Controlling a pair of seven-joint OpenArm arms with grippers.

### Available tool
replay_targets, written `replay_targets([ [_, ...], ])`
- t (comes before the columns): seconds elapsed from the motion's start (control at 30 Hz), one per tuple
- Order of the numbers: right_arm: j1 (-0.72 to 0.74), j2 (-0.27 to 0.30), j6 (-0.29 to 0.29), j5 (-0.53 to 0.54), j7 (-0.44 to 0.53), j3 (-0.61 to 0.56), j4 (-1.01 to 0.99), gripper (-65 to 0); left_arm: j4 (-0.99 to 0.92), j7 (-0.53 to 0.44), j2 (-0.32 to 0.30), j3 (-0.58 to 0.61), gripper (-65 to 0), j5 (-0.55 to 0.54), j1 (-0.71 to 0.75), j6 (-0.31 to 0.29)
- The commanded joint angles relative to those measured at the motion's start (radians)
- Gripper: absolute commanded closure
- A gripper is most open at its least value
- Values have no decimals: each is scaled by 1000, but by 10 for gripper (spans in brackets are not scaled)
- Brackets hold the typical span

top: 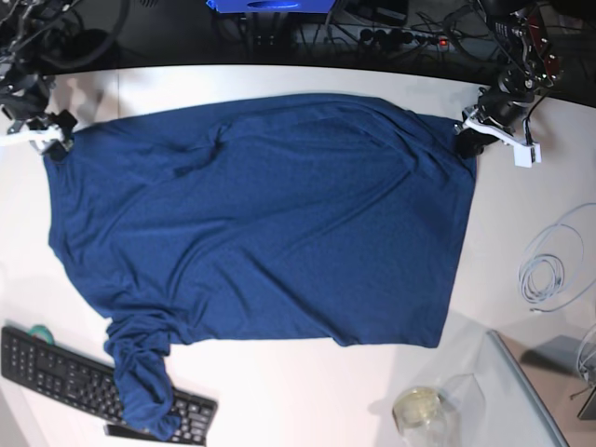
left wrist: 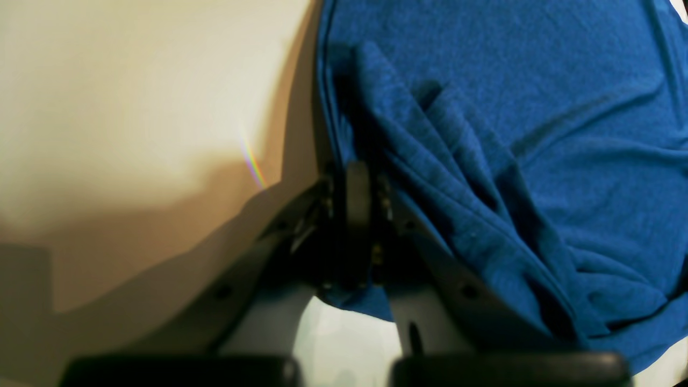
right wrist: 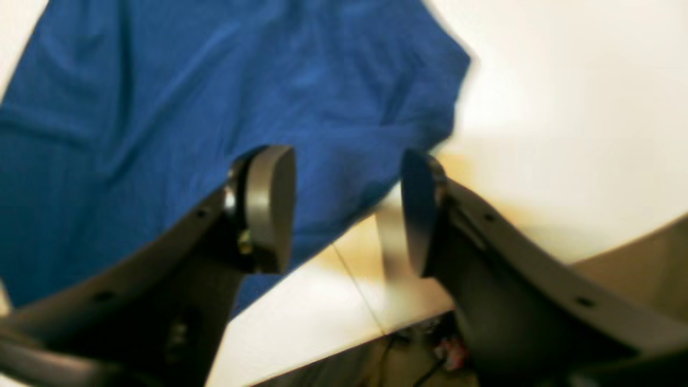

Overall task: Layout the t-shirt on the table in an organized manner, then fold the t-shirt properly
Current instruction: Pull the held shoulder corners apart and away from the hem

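Pinching the t-shirt (left wrist: 537,134) hem, left end effector (left wrist: 357,188); right end effector (right wrist: 344,209) wide, empty.

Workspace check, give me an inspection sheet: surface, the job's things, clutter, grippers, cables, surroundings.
Surface: white table, bare around the cloth.
Job's things: t-shirt spread mostly flat; one sleeve bunched and draped over the keyboard.
Clutter: keyboard at the near edge; a clear cup near the grey stand.
Grippers: left gripper shut on the t-shirt's edge; right gripper open, jaws apart, holding nothing, by the shirt's corner.
Cables: coiled white cable on the table; dark cables behind it.
Surroundings: blue object behind the table, unclear.
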Motion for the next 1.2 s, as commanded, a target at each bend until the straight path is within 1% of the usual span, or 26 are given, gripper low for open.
replay_targets([
  [0.0,17,8,7,23,-10,42,-11,-311,5,42,-8,-1,0,37,7,20],
  [0.1,60,15,11,44,-62,105,-109,-312,32,44,-8,-1,0,37,8,20],
  [0.17,70,40,13,46,-66,102,-165,-311,52,44,-6,-1,0,39,8,20],
  [0.23,81,45,24,47,-63,91,-209,-311,69,44,-6,-1,0,39,10,20],
  [0.3,87,45,82,47,-68,92,-226,-311,72,45,-6,-1,0,39,10,22],
  [0.37,89,42,125,47,-68,91,-228,-312,72,45,-6,-1,0,40,10,22],
  [0.5,118,49,128,47,-70,89,-284,-314,72,45,-6,-1,0,42,10,22],
  [0.6,126,66,129,47,-74,89,-333,-314,72,45,-6,-1,0,42,10,22],
  [0.77,155,71,128,47,-137,95,-392,-299,74,45,-6,-1,0,42,10,22],
  [0.83,155,71,128,47,-143,92,-393,-281,74,45,-6,-1,0,42,10,22],
  [0.9,159,71,128,47,-142,94,-395,-282,74,47,-6,-1,0,42,10,22],
  [0.97,169,71,128,47,-146,97,-396,-314,74,67,-6,-1,0,42,10,22],
  [1.0,169,71,128,47,-146,97,-393,-350,74,74,-6,-1,0,42,8,22],
  [1.03,169,71,128,47,-146,97,-390,-404,74,78,-6,-1,0,42,8,22],
  [1.13,167,68,128,47,-148,95,-390,-602,74,79,-6,-1,0,42,7,22],
  [1.17,167,68,128,47,-146,97,-390,-650,74,79,-6,-1,0,42,7,22],
])
